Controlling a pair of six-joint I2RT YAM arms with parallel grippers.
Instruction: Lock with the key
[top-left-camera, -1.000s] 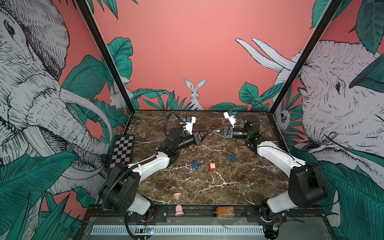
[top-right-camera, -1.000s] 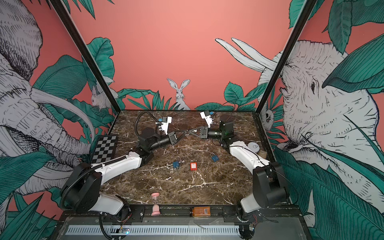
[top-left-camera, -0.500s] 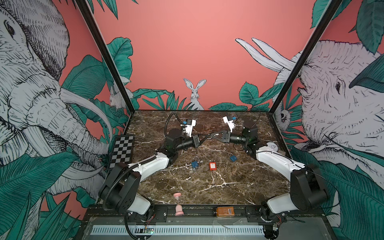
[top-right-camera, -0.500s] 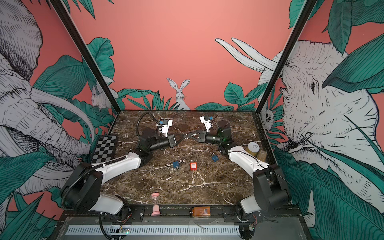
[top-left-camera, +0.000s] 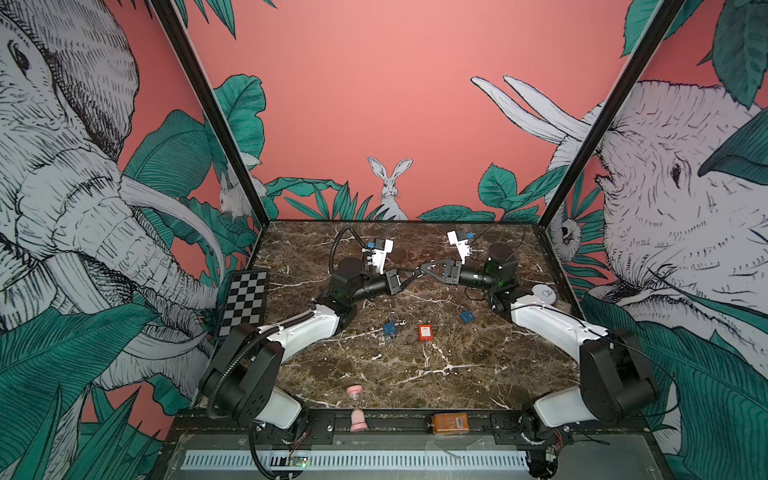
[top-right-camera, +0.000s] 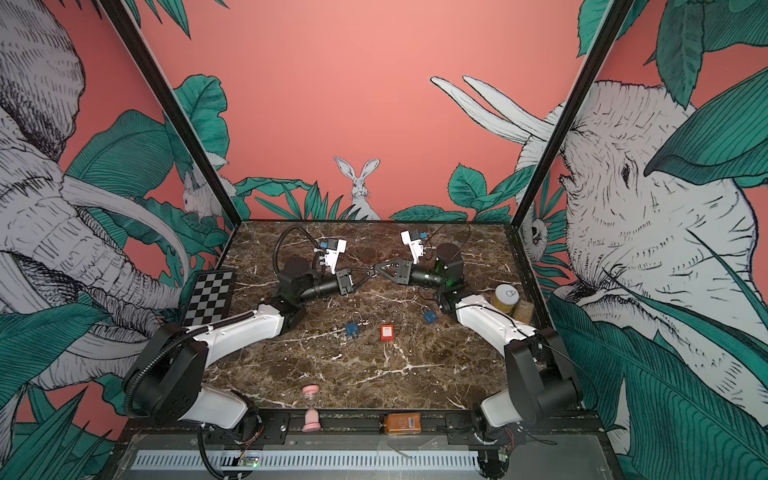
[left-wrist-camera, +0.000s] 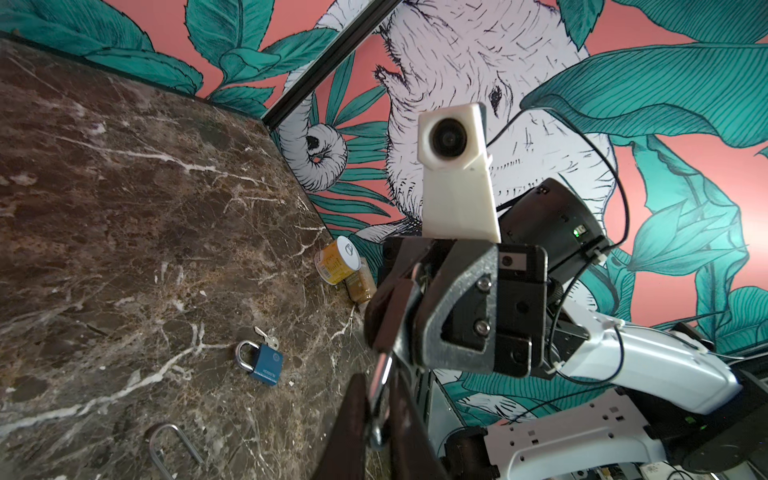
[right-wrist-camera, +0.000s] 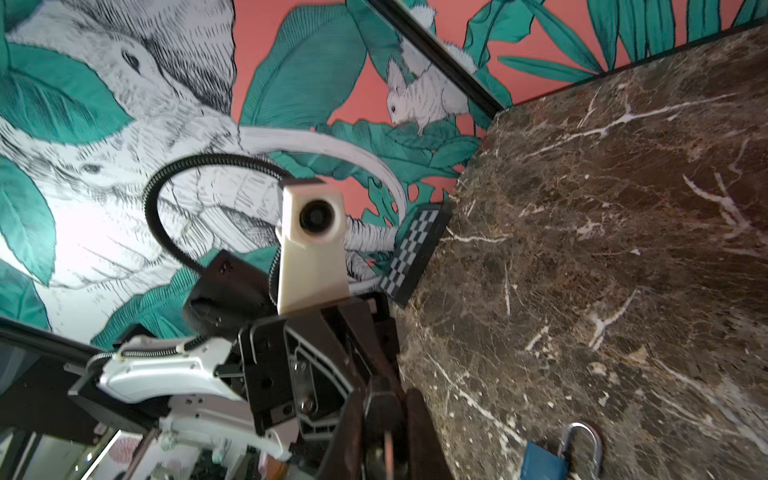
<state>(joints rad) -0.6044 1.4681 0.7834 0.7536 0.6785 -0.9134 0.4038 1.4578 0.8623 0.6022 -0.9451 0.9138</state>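
My two grippers meet tip to tip above the back middle of the marble table (top-left-camera: 415, 374). In the left wrist view my left gripper (left-wrist-camera: 376, 415) is shut on a silver key (left-wrist-camera: 382, 382), whose shaft points up into the right gripper's fingers (left-wrist-camera: 390, 311). In the right wrist view my right gripper (right-wrist-camera: 384, 415) is shut on a small dark lock (right-wrist-camera: 382, 401), mostly hidden by the fingers. Both top views show the left gripper (top-left-camera: 406, 277) (top-right-camera: 359, 277) and the right gripper (top-left-camera: 424, 269) (top-right-camera: 377, 268) touching there.
On the table below lie a blue padlock with keys (top-left-camera: 390, 328), an orange padlock (top-left-camera: 424, 332) and another blue padlock (top-left-camera: 466, 316) (left-wrist-camera: 262, 363). A white-lidded jar (top-right-camera: 505, 298) stands at the right edge, a checkerboard (top-left-camera: 245, 301) at the left. A pink hourglass (top-left-camera: 355, 405) stands at the front.
The right arm swung its forearm toward the front, uncovering the jar at the right edge. The grippers drew slightly closer together and now meet tip to tip.
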